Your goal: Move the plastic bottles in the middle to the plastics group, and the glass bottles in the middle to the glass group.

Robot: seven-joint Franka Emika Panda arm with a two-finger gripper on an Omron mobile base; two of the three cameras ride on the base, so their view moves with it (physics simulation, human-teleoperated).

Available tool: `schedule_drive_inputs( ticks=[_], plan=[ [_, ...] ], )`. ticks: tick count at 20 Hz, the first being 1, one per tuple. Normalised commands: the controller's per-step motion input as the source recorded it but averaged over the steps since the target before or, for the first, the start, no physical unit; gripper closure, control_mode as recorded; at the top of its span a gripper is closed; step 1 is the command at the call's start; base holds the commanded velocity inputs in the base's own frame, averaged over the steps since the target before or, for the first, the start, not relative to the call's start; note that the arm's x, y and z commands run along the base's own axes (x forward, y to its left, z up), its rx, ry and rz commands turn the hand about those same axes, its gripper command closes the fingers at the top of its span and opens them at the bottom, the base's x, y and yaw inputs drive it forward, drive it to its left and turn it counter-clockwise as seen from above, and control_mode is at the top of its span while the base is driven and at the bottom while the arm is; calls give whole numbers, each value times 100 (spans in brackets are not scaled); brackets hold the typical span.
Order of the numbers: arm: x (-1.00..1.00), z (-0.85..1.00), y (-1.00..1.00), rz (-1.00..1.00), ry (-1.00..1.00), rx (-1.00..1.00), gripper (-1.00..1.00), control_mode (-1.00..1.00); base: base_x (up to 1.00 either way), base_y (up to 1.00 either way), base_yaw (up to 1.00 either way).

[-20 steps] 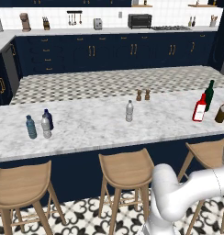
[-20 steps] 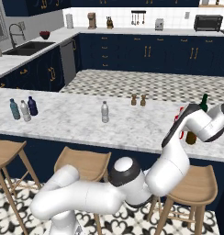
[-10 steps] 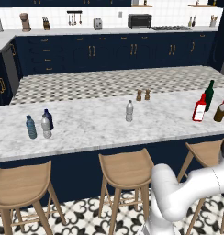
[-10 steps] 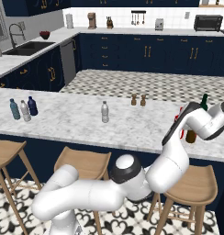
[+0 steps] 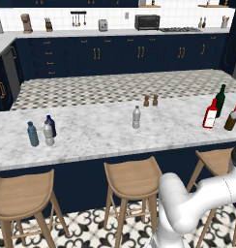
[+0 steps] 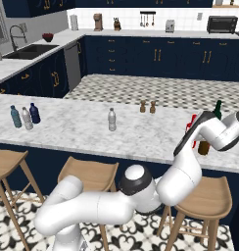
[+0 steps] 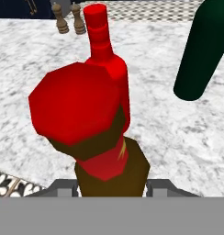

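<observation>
Amber bottle sits clenched in my gripper at the counter's right end, just beside the red bottle and green bottle. I judge it should stay upright, settle flat, then release.

Seven bottles, two grinders, three stools.

On the marble desk: two clear plastic bottles, one teal-blue bottle, one dark navy bottle, one amber-brown bottle, one red white-labelled bottle, one dark green bottle. Two small brown grinders stand together. Three wooden stools line the front.
</observation>
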Motion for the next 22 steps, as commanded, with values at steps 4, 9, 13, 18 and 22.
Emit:
schedule_drive_inputs(
  ticks=[4,9,13,18,22],
  plan=[
    [13,-36,0,0,0,0,100,-100,0,0,0],
    [27,-5,0,0,0,-2,100,-100,0,0,0],
    [31,-10,0,0,0,-3,100,-100,0,0,0],
    [3,-4,0,0,0,-2,100,-100,0,0,0],
    [11,0,0,0,0,-1,100,-100,0,0,0]
  ],
)
